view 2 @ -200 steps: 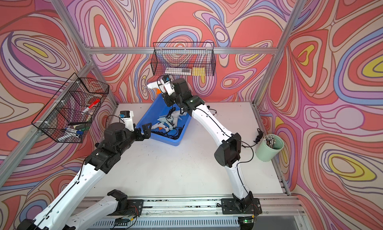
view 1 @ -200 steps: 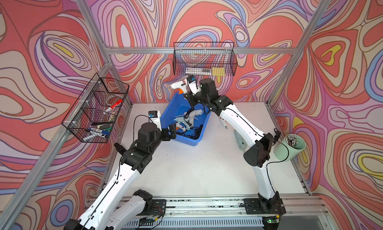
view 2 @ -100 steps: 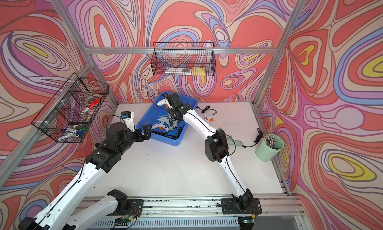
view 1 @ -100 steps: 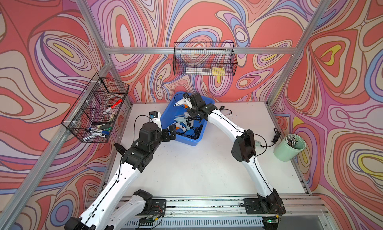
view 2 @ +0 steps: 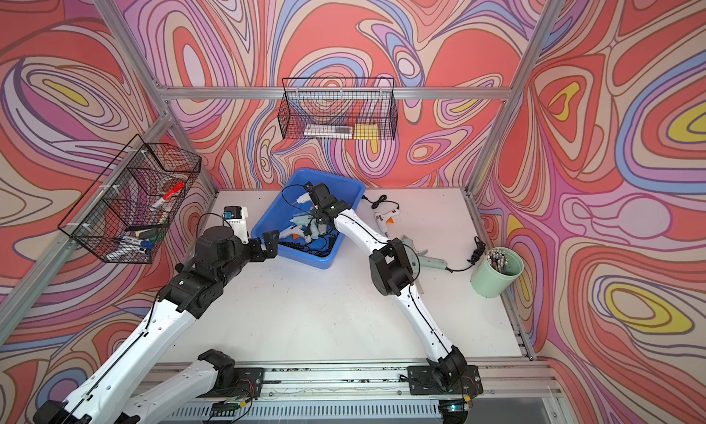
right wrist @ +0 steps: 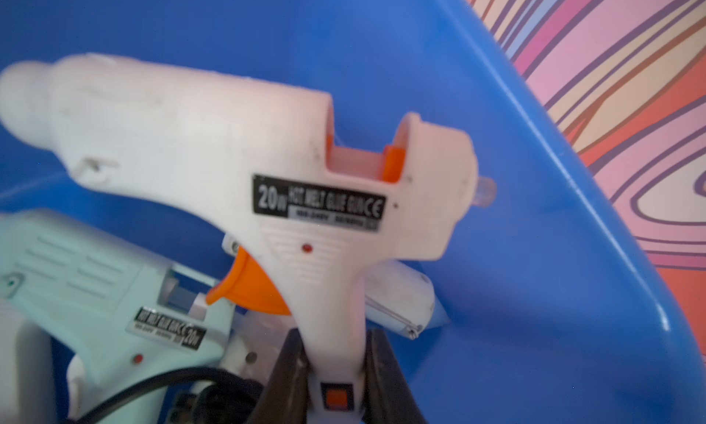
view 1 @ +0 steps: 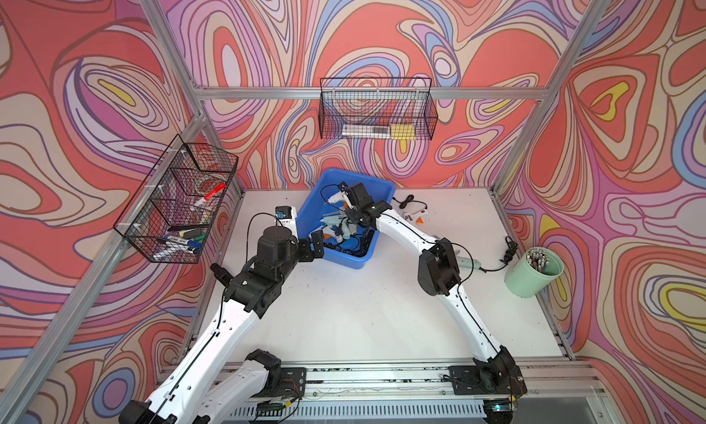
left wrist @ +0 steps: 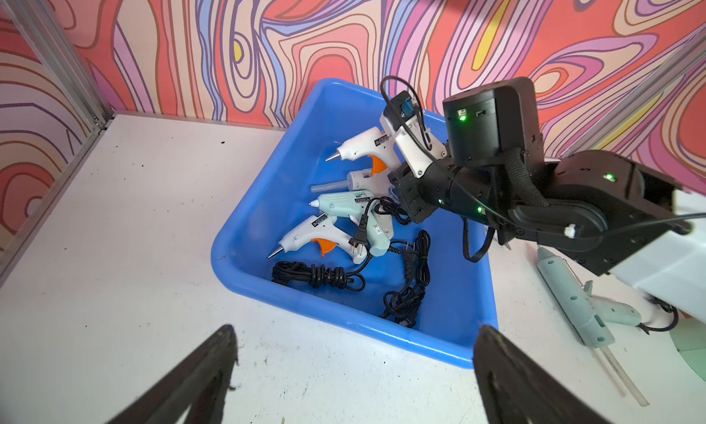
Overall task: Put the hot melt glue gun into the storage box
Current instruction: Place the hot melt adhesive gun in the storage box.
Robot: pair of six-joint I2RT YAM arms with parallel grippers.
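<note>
**glue_newbie:** Where's the hot melt glue gun (right wrist: 267, 166) hanging out right now?

**benchrat:** The white one with the orange trigger is hovering inside the storage box (view 1: 307, 208), toward its far end. That's a bit above the centre of the frame in both top views. The right pincer (right wrist: 334, 347) is clenching the bottom of its handle, squeezing it from both sides. The nozzle is pointing toward the left of the frame. Can't tell whether it's touching the pile underneath.

**glue_newbie:** And the other arm?

**benchrat:** The left pincer (left wrist: 356, 328) is gaping wide and gripping nothing. It's hanging over the counter (left wrist: 114, 250) just outside the box's near rim, left of centre in both top views.

**glue_newbie:** What else is lying around?

**benchrat:** A mint gun (left wrist: 340, 204), a second white gun (left wrist: 315, 232) and some tangled black cords (left wrist: 317, 277) are lying on the bottom of the box. Right of the box, a spare white gun (view 1: 414, 215) and a long mint gun (left wrist: 573, 300) are sitting on the counter. The long mint gun is partly hiding behind the right arm's elbow. A green cup (view 1: 533, 277) is standing near the right edge of the frame. Two wire baskets are hanging on the walls, the back basket (view 1: 376, 110) at top centre and the side basket (view 1: 179, 200) on the left.
</note>
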